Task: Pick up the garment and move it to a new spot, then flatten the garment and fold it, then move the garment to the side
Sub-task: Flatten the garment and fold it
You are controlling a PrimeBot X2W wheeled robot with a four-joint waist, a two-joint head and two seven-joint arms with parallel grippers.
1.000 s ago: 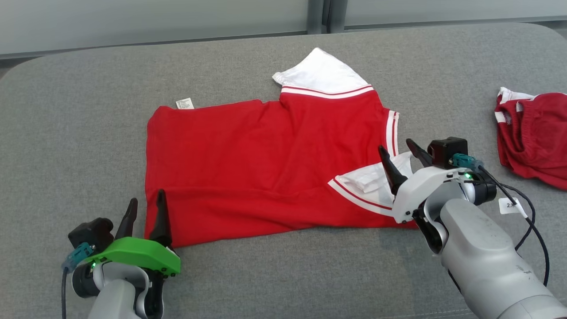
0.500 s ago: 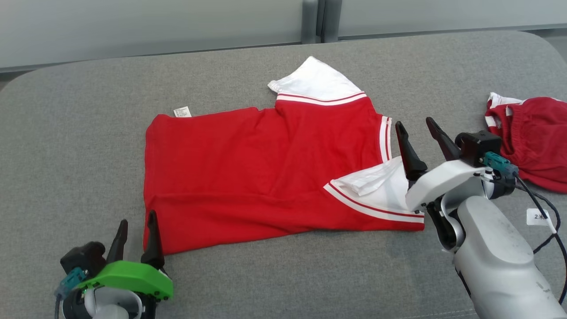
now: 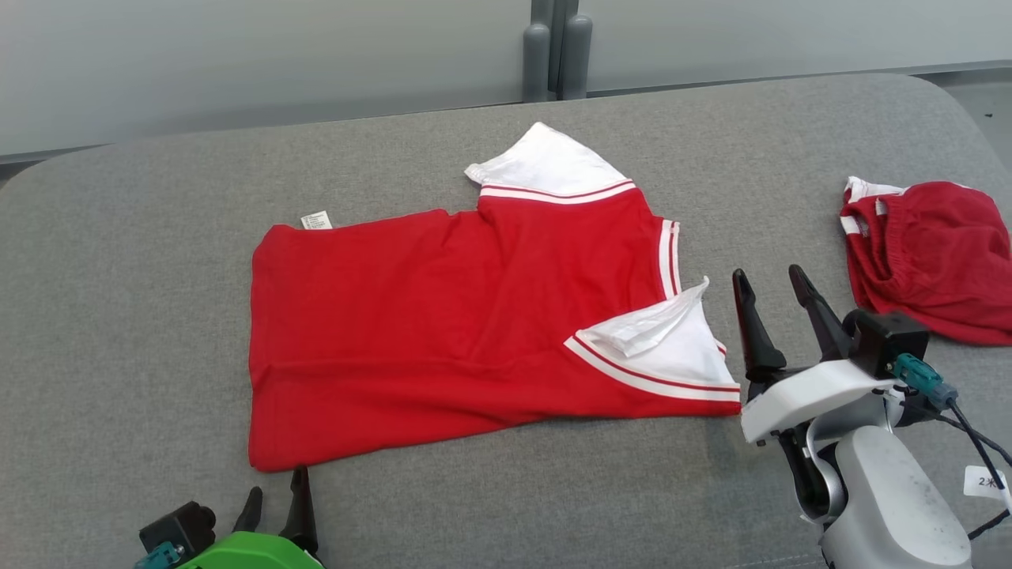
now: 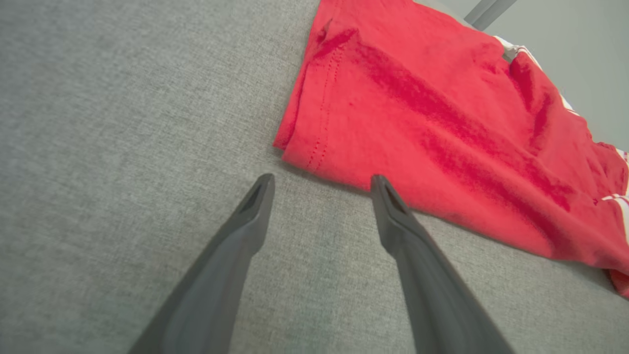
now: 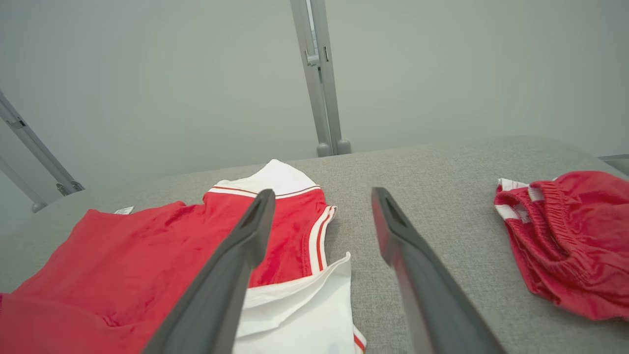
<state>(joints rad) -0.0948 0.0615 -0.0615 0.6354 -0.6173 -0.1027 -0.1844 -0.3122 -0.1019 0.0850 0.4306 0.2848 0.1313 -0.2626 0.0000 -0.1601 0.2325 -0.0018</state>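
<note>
The left tool (image 3: 277, 484) stands wide and empty. Its two dark fingers point at the near-left hem corner of the flat red short-sleeved shirt with white, red-striped sleeves (image 3: 443, 316), stopping just short of the cloth (the left wrist view shows grey fabric under the left tip and the cloth's edge at the right one). The right tool (image 3: 767, 274) is also spread wide and holds nothing. It is just beside the shirt's near white sleeve, on the right, and apart from it. The shirt lies spread out on the grey fabric-covered worktop (image 3: 118, 276), between the two tools, with one white sleeve folded over its near-right corner and the other sticking out at its far edge. A small white label (image 3: 315, 220) lies at the shirt's far-left corner. Well to the right of the shirt is a crumpled pair of red shorts with white trim (image 3: 933, 253).
</note>
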